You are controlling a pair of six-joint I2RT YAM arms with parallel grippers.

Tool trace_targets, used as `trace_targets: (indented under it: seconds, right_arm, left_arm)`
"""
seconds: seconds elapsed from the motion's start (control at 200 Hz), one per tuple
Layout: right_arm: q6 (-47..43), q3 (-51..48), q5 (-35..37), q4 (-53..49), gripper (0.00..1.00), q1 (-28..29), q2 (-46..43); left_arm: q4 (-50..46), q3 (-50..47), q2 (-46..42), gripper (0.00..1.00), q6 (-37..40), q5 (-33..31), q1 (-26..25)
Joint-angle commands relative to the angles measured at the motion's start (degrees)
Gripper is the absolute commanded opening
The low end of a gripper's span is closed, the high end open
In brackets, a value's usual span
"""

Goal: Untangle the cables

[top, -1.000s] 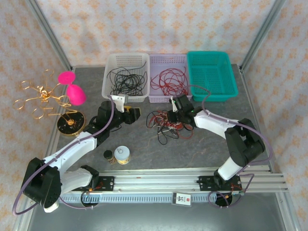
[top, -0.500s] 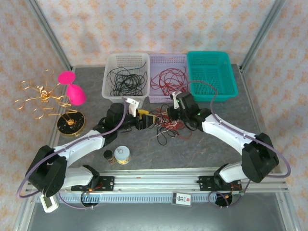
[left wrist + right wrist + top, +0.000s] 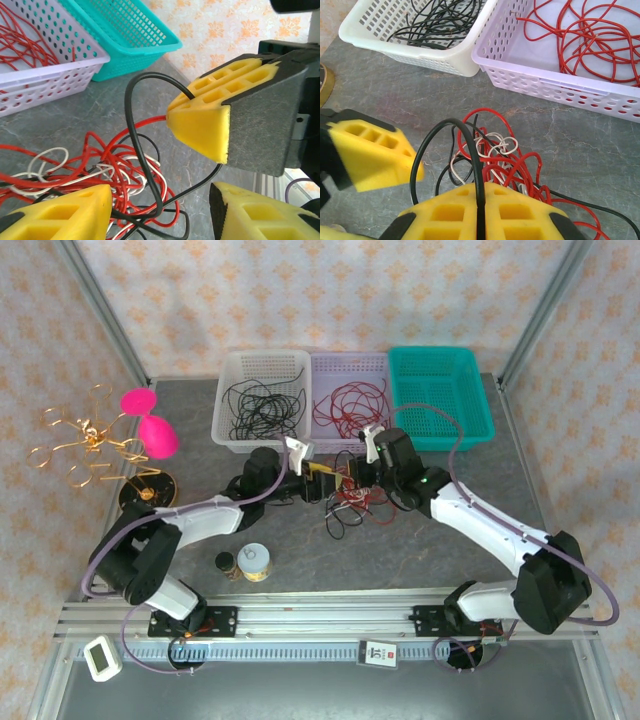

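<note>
The cables lie as a red, black and off-white tangle on the grey table in front of the baskets. In the right wrist view my right gripper is shut on a black cable, which arches up out of the tangle. My left gripper stands open beside it, its yellow fingers on either side of black strands of the tangle, not clamped on them. The right gripper's yellow fingers hang just above. From above, both grippers meet at the tangle's far edge.
Behind the tangle stand a white basket of black cables, a lilac basket of red cables and a teal basket. A gold wire ornament, a pink object and a round stand sit left. Two jars stand near the front.
My left arm has reached right until its gripper is at the tangle, and its jaws have narrowed a little. The right gripper has risen, still holding the black cable.
</note>
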Motion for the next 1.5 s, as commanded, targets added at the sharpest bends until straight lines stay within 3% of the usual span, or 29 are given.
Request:
trace_targets:
  seconds: [0.0, 0.195, 0.365, 0.536, 0.666, 0.781, 0.986, 1.211, 1.497]
  right_arm:
    - [-0.02, 0.08, -0.25, 1.34, 0.10, 0.39, -1.48]
    - [-0.05, -0.22, -0.16, 1.48, 0.10, 0.44, -2.27]
    - [0.28, -1.34, 0.04, 2.21, 0.09, 0.39, -3.39]
    - [0.68, -2.90, 0.33, 3.27, 0.13, 0.40, -3.78]
    - [3.37, -4.73, 4.00, 7.83, 0.35, 0.44, -3.82]
    - [9.61, -5.85, 6.82, 16.80, 0.44, 0.40, -1.76]
    - [17.68, -7.72, 10.48, 26.62, 0.45, 0.47, 4.06]
    - [26.71, -12.96, 7.02, 36.77, 0.44, 0.67, 10.51]
    - [29.06, -20.16, 9.33, 38.88, 0.44, 1.10, 13.24]
  left_arm:
    - [3.38, 3.42, 3.06, 0.50, 2.30, 2.23, -0.22]
    - [6.47, 5.90, 6.58, 0.33, 0.78, 2.09, -0.56]
    - [14.75, 3.40, 6.86, 0.00, -3.57, -3.49, -0.66]
    - [24.33, -1.90, 3.09, 0.00, -7.18, -8.56, -1.01]
    - [16.51, -1.02, -1.12, 0.00, -4.90, -8.46, -1.84]
    - [7.54, 0.08, -5.82, 0.00, -0.99, -9.43, -3.48]
    - [-1.56, 1.63, -14.09, 0.00, 0.22, -11.03, -4.73]
    - [-6.71, 5.59, -19.38, 0.00, 0.73, -10.35, -4.97]
    - [-15.72, 14.63, -23.54, 0.00, 5.43, -13.10, -4.97]
